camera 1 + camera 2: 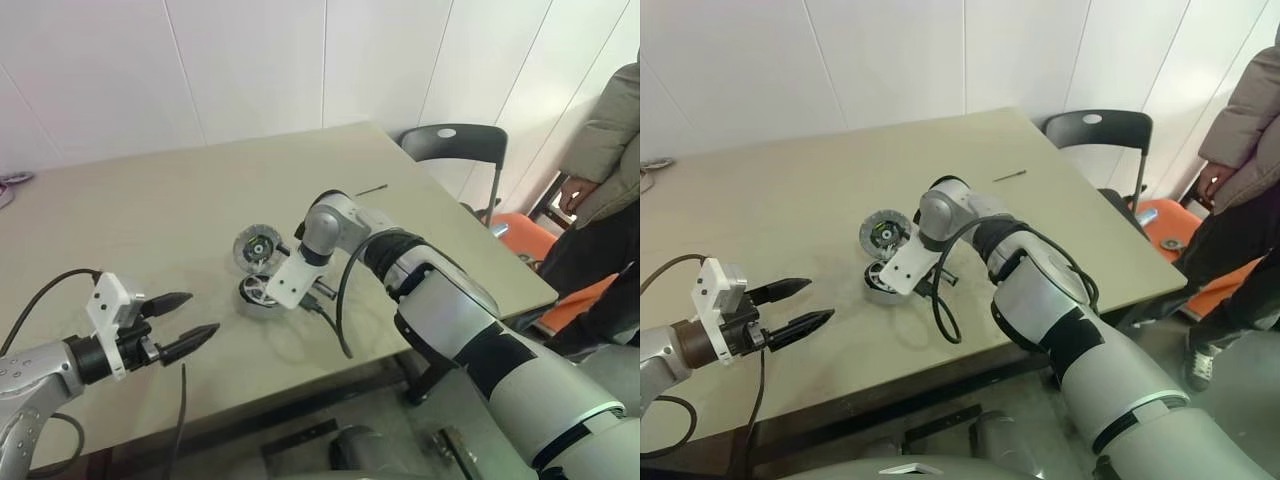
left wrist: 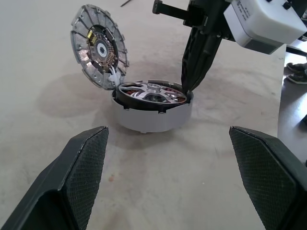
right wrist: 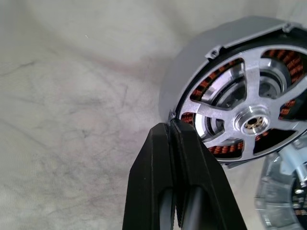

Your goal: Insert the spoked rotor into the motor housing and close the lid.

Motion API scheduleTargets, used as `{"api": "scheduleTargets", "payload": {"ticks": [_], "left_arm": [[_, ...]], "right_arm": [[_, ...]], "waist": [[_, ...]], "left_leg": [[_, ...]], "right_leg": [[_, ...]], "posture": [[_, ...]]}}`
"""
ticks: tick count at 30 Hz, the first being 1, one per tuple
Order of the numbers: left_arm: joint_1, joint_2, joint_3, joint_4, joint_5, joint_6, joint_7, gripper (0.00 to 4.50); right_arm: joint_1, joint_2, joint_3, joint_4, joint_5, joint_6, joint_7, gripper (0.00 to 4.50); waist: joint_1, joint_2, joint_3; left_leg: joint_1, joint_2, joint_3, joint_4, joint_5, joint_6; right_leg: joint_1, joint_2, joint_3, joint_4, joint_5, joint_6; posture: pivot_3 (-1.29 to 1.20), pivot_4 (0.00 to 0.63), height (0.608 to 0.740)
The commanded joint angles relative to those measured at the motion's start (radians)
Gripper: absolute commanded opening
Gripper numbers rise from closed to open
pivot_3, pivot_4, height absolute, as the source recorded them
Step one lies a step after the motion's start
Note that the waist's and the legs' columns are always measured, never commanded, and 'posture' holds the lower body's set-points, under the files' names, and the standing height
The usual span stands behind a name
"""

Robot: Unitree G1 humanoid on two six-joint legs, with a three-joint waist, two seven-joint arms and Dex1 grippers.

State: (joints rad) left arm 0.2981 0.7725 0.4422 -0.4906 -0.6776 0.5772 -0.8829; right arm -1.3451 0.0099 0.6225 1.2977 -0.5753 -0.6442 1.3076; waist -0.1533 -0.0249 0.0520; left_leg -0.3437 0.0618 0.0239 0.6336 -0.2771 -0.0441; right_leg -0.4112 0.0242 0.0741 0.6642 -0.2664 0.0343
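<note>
A beige table point(image 1: 150, 230) holds a small round motor housing point(image 2: 152, 117) with pale grey walls. The spoked rotor point(image 2: 152, 92) sits in its top, slightly tilted, silver spokes and hub showing, with reddish copper windings visible between the spokes. The lid point(image 2: 99, 47), a round grey disc with a dark centre, stands nearly upright, touching the housing's rim on the side away from the robot.

The right gripper point(image 3: 171, 128) points steeply down at the housing. Its two black fingers are pressed together with nothing between them, and their tips rest on the rim where rotor meets housing.

The left gripper point(image 1: 182, 320) hovers above the table, well apart from the housing and on the robot's left. Its fingers point(image 2: 79, 170) are spread wide and hold nothing.

A thin dark stick point(image 1: 371, 189) lies near the table's far edge. Beyond the table stand a black chair point(image 1: 455, 145) and a person point(image 1: 605, 180) in a padded jacket.
</note>
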Motion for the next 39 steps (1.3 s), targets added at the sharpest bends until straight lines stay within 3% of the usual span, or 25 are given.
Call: {"api": "scheduleTargets", "payload": {"ticks": [1, 5, 18, 23, 34, 37, 39], "left_arm": [[-0.022, -0.002, -0.002, -0.008, 0.0, -0.02, 0.002, 4.33], [-0.02, -0.002, -0.002, -0.006, 0.001, -0.021, 0.0, 4.33], [0.004, -0.013, 0.005, -0.024, -0.003, -0.022, 0.011, 4.33], [0.01, -0.016, 0.006, -0.026, -0.004, -0.023, 0.013, 4.33], [0.009, -0.015, 0.003, -0.028, -0.004, -0.021, 0.015, 4.33], [0.015, -0.017, 0.005, -0.032, -0.005, -0.021, 0.015, 4.33], [0.018, -0.018, 0.006, -0.035, -0.007, -0.02, 0.016, 4.33]], "right_arm": [[-0.002, 0.01, 0.006, -0.025, -0.014, 0.076, -0.044, 0.04], [0.004, 0.06, -0.024, -0.006, 0.012, 0.254, -0.011, 0.04], [-0.058, 0.164, -0.116, 0.016, 0.083, 0.691, -0.093, 0.04], [-0.062, 0.169, -0.115, 0.014, 0.085, 0.721, -0.107, 0.04], [-0.027, 0.143, -0.046, 0.001, 0.038, 0.555, -0.114, 0.04], [-0.025, 0.143, -0.046, 0.004, 0.037, 0.546, -0.129, 0.62], [-0.026, 0.147, -0.049, 0.007, 0.037, 0.554, -0.135, 1.24]], "waist": [[0.0, 0.0, 0.0], [-0.002, 0.0, 0.0], [0.001, -0.001, 0.0], [0.001, -0.001, 0.0], [-0.002, -0.001, 0.0], [-0.002, -0.001, 0.0], [-0.002, -0.001, 0.0]], "left_leg": [[0.0, 0.0, 0.0, 0.0, 0.0, 0.0], [0.003, 0.0, 0.0, 0.0, 0.0, 0.0], [0.004, 0.0, -0.002, 0.001, 0.0, 0.0], [0.002, -0.001, -0.002, 0.0, 0.0, 0.0], [0.002, -0.002, -0.001, 0.0, 0.0, 0.0], [0.002, -0.001, -0.001, -0.001, 0.0, 0.0], [0.002, -0.001, -0.001, -0.001, 0.0, 0.0]], "right_leg": [[0.0, 0.0, 0.0, 0.0, 0.0, 0.0], [0.003, 0.0, 0.0, 0.0, -0.001, 0.0], [0.002, 0.002, 0.0, 0.001, -0.001, 0.0], [0.002, 0.001, 0.001, 0.0, -0.001, 0.001], [0.001, 0.002, 0.001, 0.0, -0.002, 0.001], [0.001, 0.002, 0.001, 0.0, -0.002, 0.001], [0.001, 0.002, 0.001, 0.0, -0.002, 0.001]], "posture": [[0.0, 0.0, 0.74], [0.0, 0.0, 0.74], [0.0, 0.0, 0.74], [0.0, 0.0, 0.74], [0.0, 0.0, 0.74], [0.0, 0.0, 0.74], [0.0, 0.0, 0.74]]}}
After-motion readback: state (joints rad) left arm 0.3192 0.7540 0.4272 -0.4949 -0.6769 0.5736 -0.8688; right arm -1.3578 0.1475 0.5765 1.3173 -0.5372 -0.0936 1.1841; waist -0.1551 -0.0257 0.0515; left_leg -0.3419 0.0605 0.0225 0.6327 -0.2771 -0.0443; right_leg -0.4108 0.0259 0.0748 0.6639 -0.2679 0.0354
